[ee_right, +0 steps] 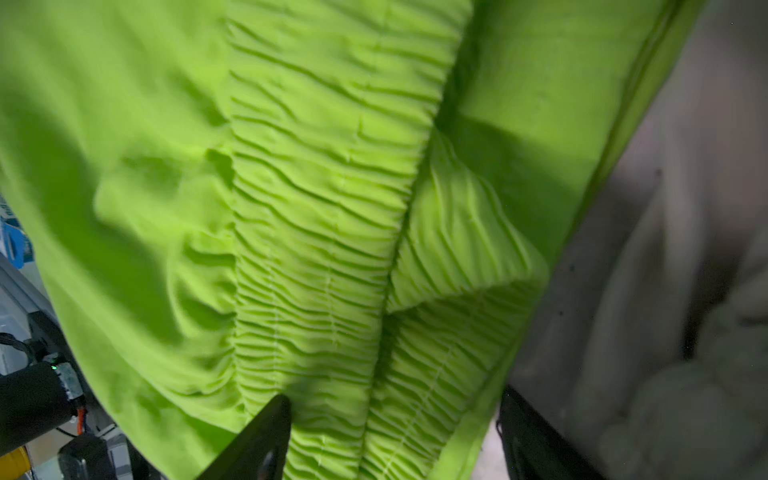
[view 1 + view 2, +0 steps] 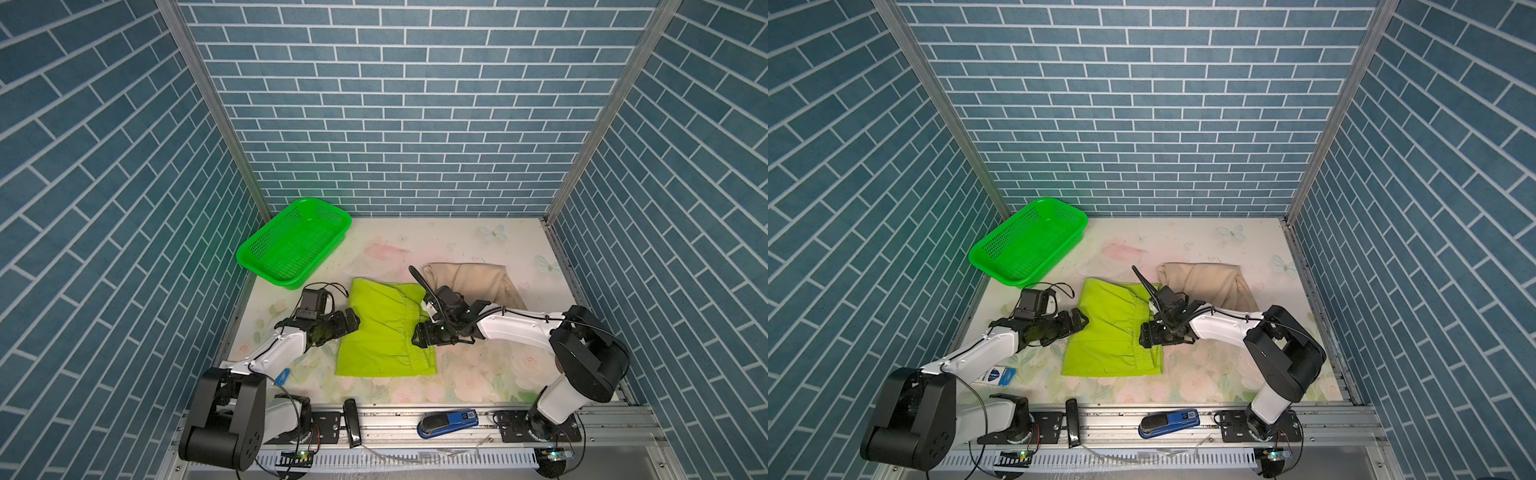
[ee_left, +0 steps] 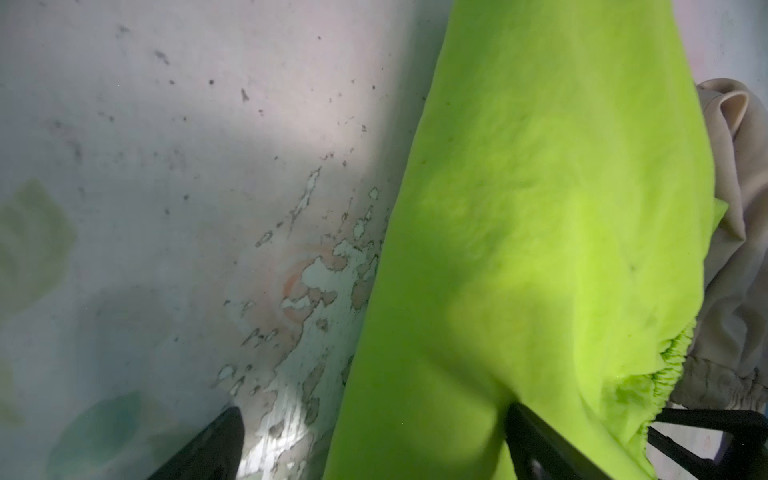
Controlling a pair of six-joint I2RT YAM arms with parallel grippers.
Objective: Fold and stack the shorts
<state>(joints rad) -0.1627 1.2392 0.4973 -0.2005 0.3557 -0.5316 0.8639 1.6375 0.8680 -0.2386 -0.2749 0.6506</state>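
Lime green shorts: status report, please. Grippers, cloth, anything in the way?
Left gripper open at lime green shorts' left edge. Right gripper open over the waistband. Shorts folded, lying flat; beige shorts beside, unstacked. Nothing blocking.

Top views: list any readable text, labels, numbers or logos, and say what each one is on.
Nothing can be quoted; no print is legible in any view.
Stapler: small white label with print, too small to read.
Blue-and-white packet: logo and lettering, too blurred to read.
Lime shorts, beige shorts, basket: no text visible.
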